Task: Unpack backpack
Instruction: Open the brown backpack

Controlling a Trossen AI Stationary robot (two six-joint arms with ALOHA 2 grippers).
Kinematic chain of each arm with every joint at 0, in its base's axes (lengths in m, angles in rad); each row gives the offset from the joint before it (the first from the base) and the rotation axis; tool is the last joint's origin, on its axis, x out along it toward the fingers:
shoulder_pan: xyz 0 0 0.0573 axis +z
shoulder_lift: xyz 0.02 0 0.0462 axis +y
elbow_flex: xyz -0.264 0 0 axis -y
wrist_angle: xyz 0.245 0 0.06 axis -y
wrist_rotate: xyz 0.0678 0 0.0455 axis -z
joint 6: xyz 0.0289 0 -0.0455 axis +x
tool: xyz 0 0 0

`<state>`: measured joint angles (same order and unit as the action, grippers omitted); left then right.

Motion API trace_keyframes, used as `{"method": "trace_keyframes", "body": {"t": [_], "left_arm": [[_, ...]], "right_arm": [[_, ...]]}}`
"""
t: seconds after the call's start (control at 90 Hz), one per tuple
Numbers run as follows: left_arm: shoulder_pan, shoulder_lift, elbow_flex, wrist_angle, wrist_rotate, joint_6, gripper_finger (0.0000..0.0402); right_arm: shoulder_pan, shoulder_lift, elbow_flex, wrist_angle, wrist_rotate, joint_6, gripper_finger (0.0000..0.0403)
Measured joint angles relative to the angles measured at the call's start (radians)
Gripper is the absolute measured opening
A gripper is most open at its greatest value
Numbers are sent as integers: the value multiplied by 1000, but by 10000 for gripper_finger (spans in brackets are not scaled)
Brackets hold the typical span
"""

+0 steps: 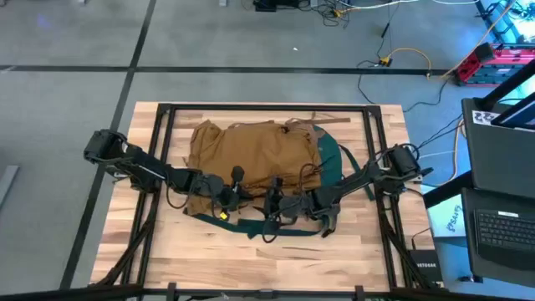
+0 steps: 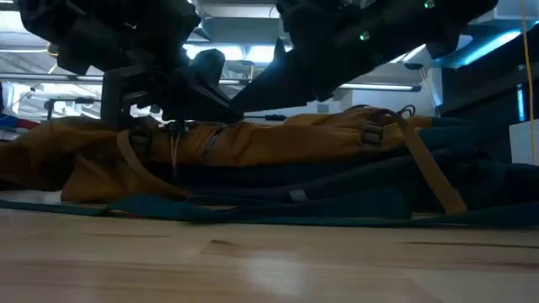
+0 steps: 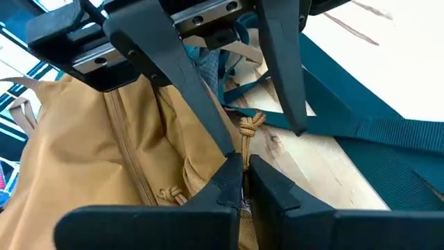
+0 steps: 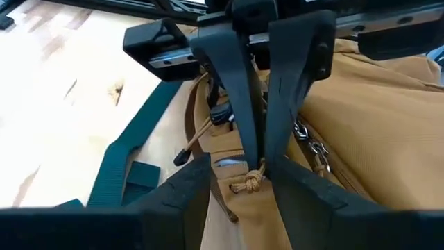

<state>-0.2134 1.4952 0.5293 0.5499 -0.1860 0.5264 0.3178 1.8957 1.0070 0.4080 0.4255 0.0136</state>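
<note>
**High view: both grippers at the backpack's front edge**

High view shows the backpack (image 1: 255,159) lying flat in the middle of the bench (image 1: 368,259), tan fabric up, its teal straps (image 1: 334,159) trailing to one side. Both arms reach in over its near edge. The left gripper (image 1: 224,194) and the right gripper (image 1: 280,203) sit close together there, just above the zipper line.

In the left wrist view, the left gripper (image 3: 243,170) has its fingers nearly together on a thin knotted cord pull (image 3: 248,126) at the backpack's edge. In the right wrist view, the right gripper (image 4: 255,173) is pinched together on another knotted cord pull (image 4: 250,182) beside the zipper (image 4: 309,142).

The backpack looks soft and limp; the fabric folds and sags, so it will likely bunch and drag rather than hold its shape. The cord pulls are small and could slip from a loose pinch. The sound place to hold seems to be the pull itself, with the other gripper holding the fabric beside the zipper so the track stays taut. The zipper looks unopened, so unpacking appears barely begun.
</note>
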Motion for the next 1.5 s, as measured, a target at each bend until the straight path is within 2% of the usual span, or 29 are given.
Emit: {"method": "trace_keyframes", "body": {"t": [0.167, 0.511, 0.833, 0.967, 1.178, 1.444, 1.5], "left_arm": [[0, 0, 0, 2, 2, -3, 0], [0, 0, 0, 1, 2, -3, 0], [0, 0, 0, 8, -2, -3, 0], [0, 0, 0, 8, -3, -3, 0], [0, -1, 1, 8, -5, -3, 0], [0, -2, 1, 8, -5, -4, 0], [0, -2, 2, 7, -5, -4, 0]], "right_arm": [[2, 0, 21, -28, 1, -24, 130], [2, 0, 27, -69, 18, -22, 11], [2, 0, 29, -98, 52, -44, 4], [2, 0, 29, -97, 52, -45, 26], [4, 0, 27, -112, 51, -42, 111], [4, 0, 27, -110, 51, -29, 139], [4, 0, 27, -109, 52, -24, 133]]}}
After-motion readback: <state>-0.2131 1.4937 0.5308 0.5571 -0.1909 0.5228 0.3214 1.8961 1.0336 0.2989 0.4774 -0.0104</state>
